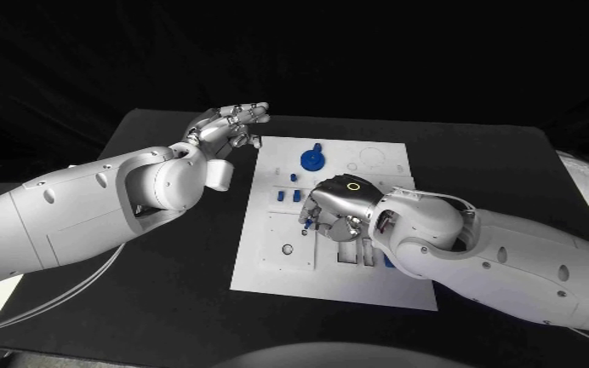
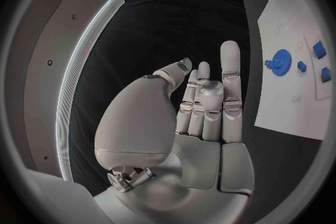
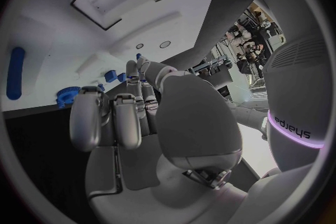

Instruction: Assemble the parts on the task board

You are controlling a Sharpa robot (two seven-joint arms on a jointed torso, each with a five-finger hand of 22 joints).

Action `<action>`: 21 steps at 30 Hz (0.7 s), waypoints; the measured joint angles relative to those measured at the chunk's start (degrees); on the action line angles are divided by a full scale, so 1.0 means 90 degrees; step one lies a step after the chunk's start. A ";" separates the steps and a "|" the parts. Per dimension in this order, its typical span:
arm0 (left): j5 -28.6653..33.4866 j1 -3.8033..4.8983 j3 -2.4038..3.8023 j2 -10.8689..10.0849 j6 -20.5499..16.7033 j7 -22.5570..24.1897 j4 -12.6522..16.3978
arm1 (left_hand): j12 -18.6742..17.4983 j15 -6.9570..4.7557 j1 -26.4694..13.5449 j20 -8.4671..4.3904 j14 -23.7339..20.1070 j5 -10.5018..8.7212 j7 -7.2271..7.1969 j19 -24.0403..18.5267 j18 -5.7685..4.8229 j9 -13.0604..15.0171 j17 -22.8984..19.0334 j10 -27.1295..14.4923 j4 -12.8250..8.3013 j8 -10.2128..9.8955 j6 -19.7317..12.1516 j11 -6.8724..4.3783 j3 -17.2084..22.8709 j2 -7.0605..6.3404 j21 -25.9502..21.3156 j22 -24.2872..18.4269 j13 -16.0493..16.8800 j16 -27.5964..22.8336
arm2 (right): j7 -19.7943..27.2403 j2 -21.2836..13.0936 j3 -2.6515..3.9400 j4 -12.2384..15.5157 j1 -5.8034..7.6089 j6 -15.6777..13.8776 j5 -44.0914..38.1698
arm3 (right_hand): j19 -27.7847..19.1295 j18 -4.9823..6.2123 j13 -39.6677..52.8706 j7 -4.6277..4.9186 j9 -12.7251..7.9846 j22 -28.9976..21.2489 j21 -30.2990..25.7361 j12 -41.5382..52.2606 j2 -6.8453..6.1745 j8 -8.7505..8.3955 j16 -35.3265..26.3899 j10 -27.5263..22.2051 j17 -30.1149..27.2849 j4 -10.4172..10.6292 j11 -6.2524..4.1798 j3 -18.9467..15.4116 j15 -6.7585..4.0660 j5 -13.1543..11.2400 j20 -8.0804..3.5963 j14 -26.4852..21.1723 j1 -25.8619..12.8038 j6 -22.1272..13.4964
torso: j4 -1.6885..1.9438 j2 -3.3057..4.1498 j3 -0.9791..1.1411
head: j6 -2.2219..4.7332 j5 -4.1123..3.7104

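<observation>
The white task board [image 1: 277, 270] lies in the middle of the black table. A blue gear [image 1: 313, 160] sits near its far edge, and small blue parts [image 1: 288, 195] lie just nearer than it. My right hand [image 1: 338, 206] is over the board's middle with its fingers curled down; its fingertips pinch a small blue part [image 1: 307, 223] above the board. In the right wrist view this hand [image 3: 140, 117] has its thumb tip at a blue bit [image 3: 138, 57]. My left hand [image 1: 227, 129] hovers off the board's far left corner, fingers apart, holding nothing [image 2: 203, 117].
Rectangular recesses [image 1: 350, 253] in the board lie partly under my right forearm. A long blue piece [image 3: 15, 73] lies on the board by my right forearm. Bare black table [image 1: 172, 300] surrounds the board on the near left.
</observation>
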 measured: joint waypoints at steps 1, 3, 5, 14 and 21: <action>0.0000 0.0000 0.0000 0.0000 0.0001 -0.0001 0.0001 | 0.0000 0.0000 0.0000 0.0000 0.0000 0.0000 0.0000 0.0000 0.0000 0.0000 0.0000 0.0000 0.0000 0.0000 0.0000 0.0000 0.0000 0.0000 0.0000 0.0000 0.0000 0.0000 | 0.0010 0.0020 -0.0001 -0.0024 -0.0011 0.0015 0.0003 | 0.0000 0.0000 0.0000 0.0000 0.0000 0.0000 0.0000 0.0000 0.0000 0.0000 0.0000 0.0000 0.0000 0.0000 0.0000 0.0000 0.0000 0.0000 0.0000 0.0000 0.0000 0.0000 | -0.0001 -0.0001 0.0002 | -0.0010 0.0006; 0.0000 0.0000 0.0000 0.0001 0.0004 -0.0002 0.0002 | 0.0000 0.0000 0.0000 0.0000 0.0000 0.0000 0.0000 0.0000 0.0000 0.0000 0.0000 0.0000 0.0000 0.0000 0.0000 0.0000 0.0000 0.0000 0.0000 0.0000 0.0000 0.0000 | 0.0020 0.0045 -0.0005 -0.0054 -0.0025 0.0035 0.0006 | 0.0000 0.0000 0.0000 0.0000 -0.0001 0.0000 0.0000 0.0000 0.0000 0.0000 0.0000 0.0001 0.0000 0.0000 0.0001 0.0000 0.0000 -0.0001 0.0000 0.0000 0.0000 0.0000 | -0.0001 -0.0002 0.0001 | -0.0022 0.0011; 0.0000 0.0000 0.0000 0.0001 0.0008 -0.0004 0.0004 | 0.0000 0.0000 0.0000 0.0000 0.0000 0.0000 0.0000 0.0000 0.0000 0.0000 0.0000 0.0000 0.0000 0.0000 0.0000 0.0000 0.0000 0.0000 0.0000 0.0000 0.0000 0.0000 | 0.0029 0.0068 -0.0008 -0.0081 -0.0039 0.0059 0.0008 | 0.0000 0.0000 -0.0001 0.0001 -0.0001 -0.0007 0.0000 0.0000 -0.0009 0.0000 0.0000 0.0002 0.0000 0.0000 0.0003 0.0000 0.0000 0.0008 0.0000 0.0000 -0.0008 -0.0001 | -0.0004 -0.0002 0.0001 | -0.0039 0.0016; 0.0000 0.0000 0.0000 0.0000 0.0027 -0.0018 0.0003 | 0.0000 0.0000 0.0000 0.0000 0.0000 0.0000 0.0000 0.0000 0.0000 0.0001 0.0000 0.0000 0.0000 0.0000 0.0000 0.0000 0.0000 0.0000 0.0000 0.0000 -0.0001 0.0000 | 0.0050 0.0115 -0.0012 -0.0130 -0.0063 0.0154 0.0007 | 0.0000 0.0000 -0.0004 0.0006 -0.0007 -0.0009 0.0000 0.0000 -0.0017 -0.0001 0.0000 0.0009 -0.0001 0.0002 0.0010 -0.0003 0.0000 0.0020 0.0000 0.0000 -0.0016 -0.0006 | -0.0005 -0.0004 0.0002 | -0.0073 0.0023; 0.0000 0.0000 0.0000 -0.0001 0.0046 -0.0032 0.0001 | 0.0000 0.0000 0.0000 0.0000 0.0000 0.0000 0.0000 0.0000 0.0000 0.0001 -0.0009 -0.0044 0.0000 0.0000 0.0000 -0.0001 0.0000 0.0000 0.0000 0.0001 0.0007 0.0000 | 0.0053 0.0171 -0.0015 -0.0163 -0.0068 0.0210 -0.0013 | 0.0000 0.0000 -0.0006 0.0007 -0.0005 -0.0009 0.0000 0.0000 -0.0017 -0.0006 0.0000 0.0010 -0.0001 0.0003 0.0010 -0.0003 0.0000 0.0019 0.0000 0.0000 -0.0016 -0.0007 | -0.0005 -0.0005 0.0001 | -0.0095 0.0027</action>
